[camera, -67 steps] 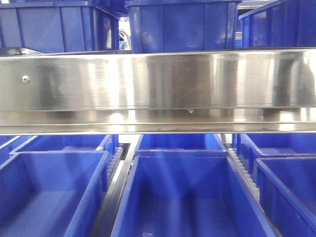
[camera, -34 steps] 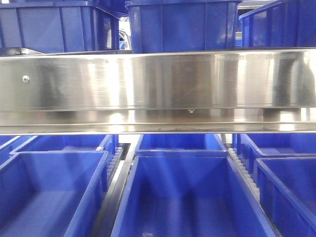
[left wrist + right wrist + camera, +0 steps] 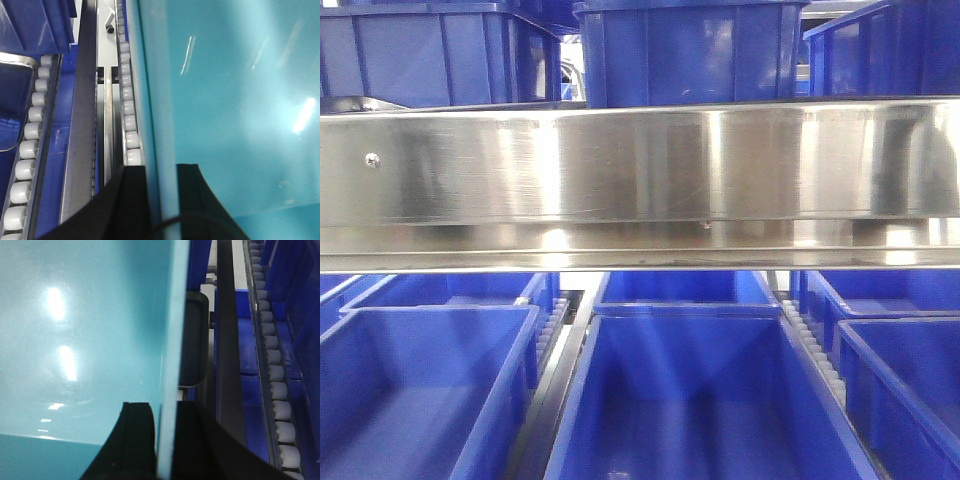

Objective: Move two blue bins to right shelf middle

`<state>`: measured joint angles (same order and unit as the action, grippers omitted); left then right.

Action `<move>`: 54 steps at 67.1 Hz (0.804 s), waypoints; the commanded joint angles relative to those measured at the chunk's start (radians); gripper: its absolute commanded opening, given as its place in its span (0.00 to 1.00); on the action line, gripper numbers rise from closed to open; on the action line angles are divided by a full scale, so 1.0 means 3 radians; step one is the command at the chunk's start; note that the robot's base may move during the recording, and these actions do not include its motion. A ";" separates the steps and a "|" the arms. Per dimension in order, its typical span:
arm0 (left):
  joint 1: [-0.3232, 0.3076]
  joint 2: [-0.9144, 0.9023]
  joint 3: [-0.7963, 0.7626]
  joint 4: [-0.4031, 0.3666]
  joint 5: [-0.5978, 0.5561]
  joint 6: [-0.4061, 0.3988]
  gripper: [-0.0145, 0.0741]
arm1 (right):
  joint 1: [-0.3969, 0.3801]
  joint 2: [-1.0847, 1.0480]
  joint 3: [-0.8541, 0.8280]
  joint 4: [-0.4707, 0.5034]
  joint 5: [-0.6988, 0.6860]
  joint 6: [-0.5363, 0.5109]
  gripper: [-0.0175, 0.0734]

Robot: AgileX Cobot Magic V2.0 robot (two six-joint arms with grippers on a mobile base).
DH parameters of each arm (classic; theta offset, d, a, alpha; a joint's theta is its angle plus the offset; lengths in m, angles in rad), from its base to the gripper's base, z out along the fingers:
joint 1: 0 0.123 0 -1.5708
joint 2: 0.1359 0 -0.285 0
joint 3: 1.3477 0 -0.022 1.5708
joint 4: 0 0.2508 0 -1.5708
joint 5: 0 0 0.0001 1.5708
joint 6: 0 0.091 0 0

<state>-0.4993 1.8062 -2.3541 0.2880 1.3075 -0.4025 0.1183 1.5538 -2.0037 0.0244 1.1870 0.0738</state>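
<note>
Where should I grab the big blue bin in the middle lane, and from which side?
Take the middle blue bin by its thin upright side walls, coming from the front under the steel rail, one tool per side; the left tool and right tool each straddle a wall.

This looks like a warehouse or stockroom flow rack: a brushed steel shelf beam (image 3: pixel 640 165) runs straight across in front of me, rows of identical blue bins (image 3: pixel 690 50) sit above it at twelve o'clock and below at six, and white roller tracks (image 3: pixel 31 131) line the lanes.
</note>
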 commanded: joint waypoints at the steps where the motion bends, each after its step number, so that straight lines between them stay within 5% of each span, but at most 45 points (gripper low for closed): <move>1: -0.0024 -0.0076 -0.0057 0.0042 -0.0288 -0.0003 0.04 | 0.0018 -0.0101 -0.0067 0.0145 -0.0261 -0.0051 0.01; 54: -0.0024 -0.0076 -0.0057 0.0048 -0.0288 -0.0003 0.04 | 0.0018 -0.0101 -0.0067 0.0145 -0.0261 -0.0051 0.01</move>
<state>-0.4993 1.8062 -2.3541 0.2898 1.3075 -0.4025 0.1183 1.5538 -2.0037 0.0259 1.1853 0.0738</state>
